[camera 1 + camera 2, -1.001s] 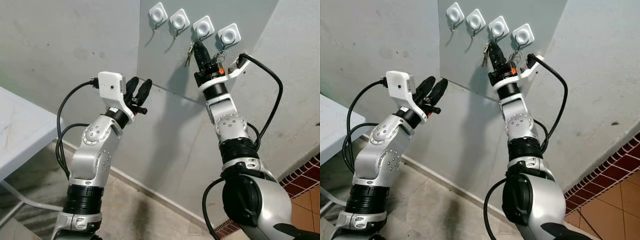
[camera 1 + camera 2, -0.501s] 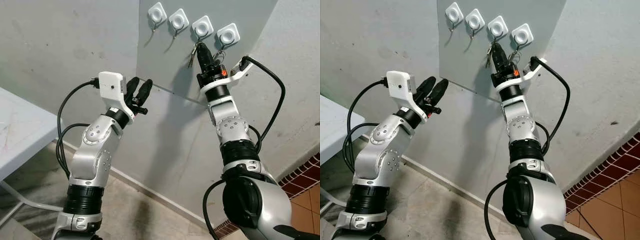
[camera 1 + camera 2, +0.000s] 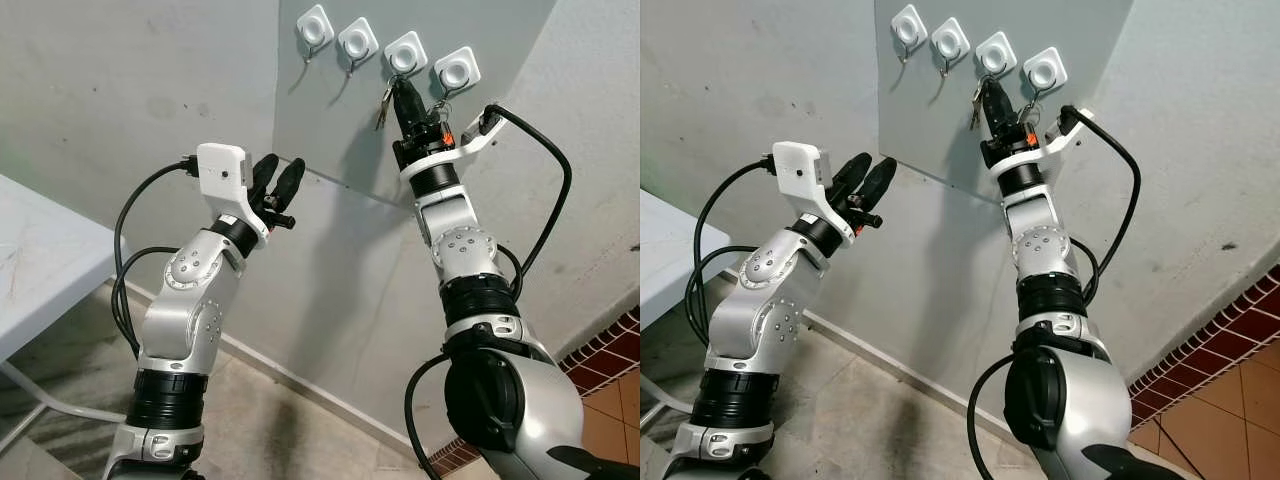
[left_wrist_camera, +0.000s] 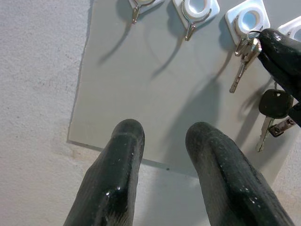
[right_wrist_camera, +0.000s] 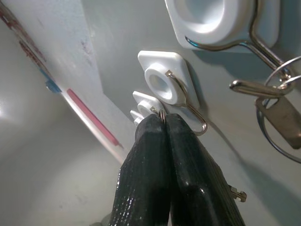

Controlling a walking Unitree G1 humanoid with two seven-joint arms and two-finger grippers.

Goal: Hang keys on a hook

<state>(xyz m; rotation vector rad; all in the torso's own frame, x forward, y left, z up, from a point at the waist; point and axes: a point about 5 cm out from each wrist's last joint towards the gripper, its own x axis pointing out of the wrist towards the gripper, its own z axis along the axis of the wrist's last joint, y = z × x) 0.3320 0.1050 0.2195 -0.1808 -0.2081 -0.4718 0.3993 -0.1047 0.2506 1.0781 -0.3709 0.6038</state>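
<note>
Four white square hooks sit in a row on a grey panel fixed to the wall. The right gripper is raised to the third hook from the left, its two black fingers pressed together on the ring of a bunch of keys. In the right wrist view the ring peeks out between the closed fingertips, just beside a wire hook, and I cannot tell whether it is over the wire. In the left wrist view the silver keys dangle right under the third hook's white base, with the ring touching or nearly touching its wire. The fourth hook carries another set, with a black-headed key hanging below it. The first hook and second hook are bare. The left gripper is held up lower on the wall, well apart from the hooks, its fingers spread and gripping nothing. A white table stands to the robot's left.
</note>
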